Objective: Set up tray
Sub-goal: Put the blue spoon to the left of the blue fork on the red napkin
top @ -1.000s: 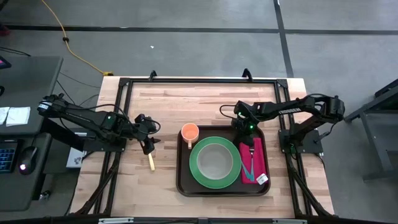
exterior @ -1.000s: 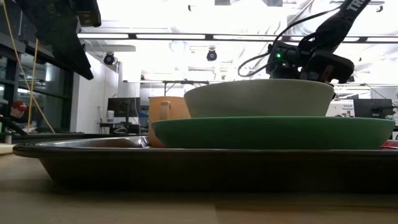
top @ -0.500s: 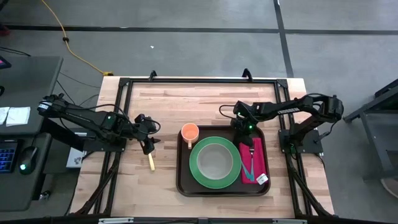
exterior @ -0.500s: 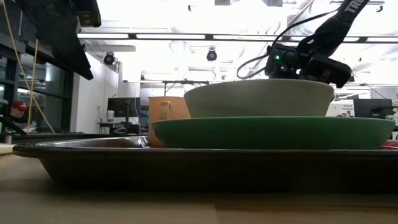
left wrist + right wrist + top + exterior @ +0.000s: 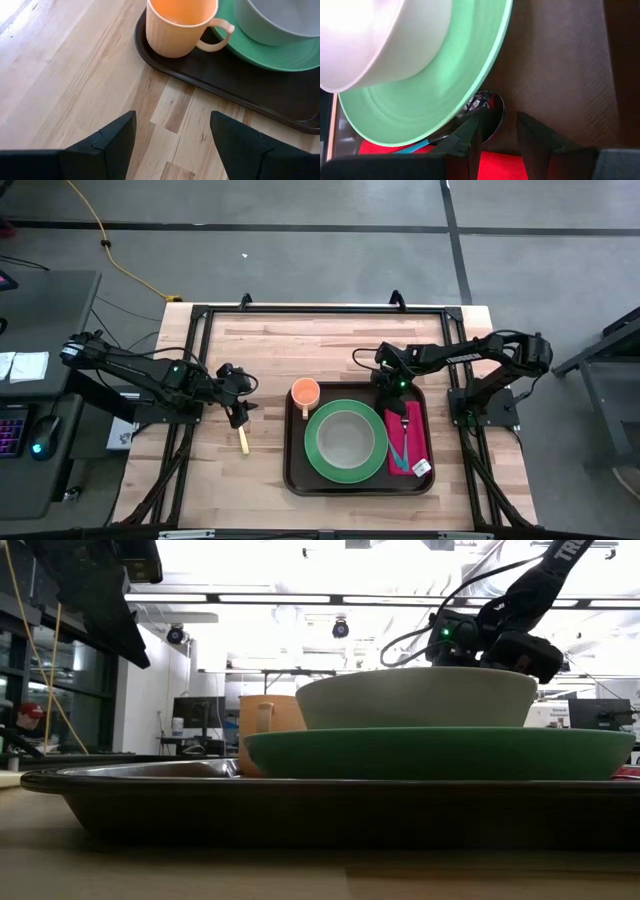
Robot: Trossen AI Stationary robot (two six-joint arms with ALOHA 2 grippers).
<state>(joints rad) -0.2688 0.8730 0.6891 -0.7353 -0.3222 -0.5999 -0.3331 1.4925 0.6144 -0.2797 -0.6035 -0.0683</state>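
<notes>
The letters "TRO" can be read on the right arm; the one white label on the red napkin is too small to make out. On the far left, off the tabletop, stand a keyboard and a lit mouse. The left gripper hovers over bare wood with its fingers spread wide and nothing between them — a pale stick-like thing lies on the tabletop just beside them. Ahead of those fingers stands the orange cup, inside the far left corner of the tray, the dark-brown tray that lies flat on the tabletop between the two arms. In its middle sits the green plate with a pale bowl on it, the cup just beside the plate. The right gripper is over the tray's far edge by the napkin, its fingers a little apart; whether they pinch the dark round utensil end that lies between them, half under the plate's rim, cannot be told. A teal utensil lies on the napkin.
</notes>
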